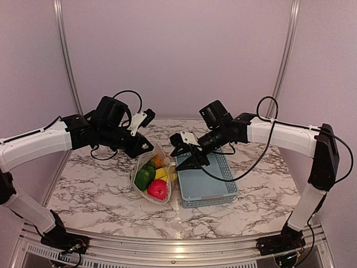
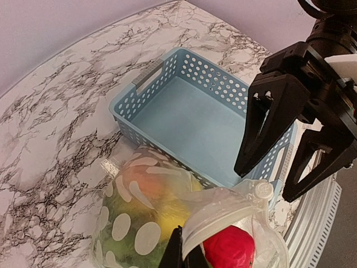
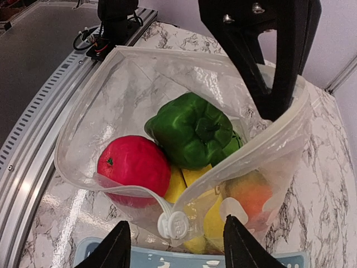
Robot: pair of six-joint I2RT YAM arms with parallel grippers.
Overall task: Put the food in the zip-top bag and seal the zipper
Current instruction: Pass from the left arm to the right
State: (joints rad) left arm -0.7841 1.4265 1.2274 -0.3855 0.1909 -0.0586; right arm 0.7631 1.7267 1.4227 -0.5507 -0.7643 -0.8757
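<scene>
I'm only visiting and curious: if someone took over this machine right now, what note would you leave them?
Left gripper: shut on the bag rim, holding the mouth open.
Right gripper: jaws open by the zipper, gripping nothing.
Food: apple, pepper and the other pieces in view lie inside the bag, beside the basket.
Done: loading, as far as shown.
Left: seal the zipper.

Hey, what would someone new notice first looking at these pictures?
The clear zip-top bag, mouth open on the marble table, bulges with glossy toy food, a red apple and green pepper on top. The left gripper pinches its rim while the right gripper, open, brackets the white zipper slider. A light-blue basket sits just right of the bag.
</scene>
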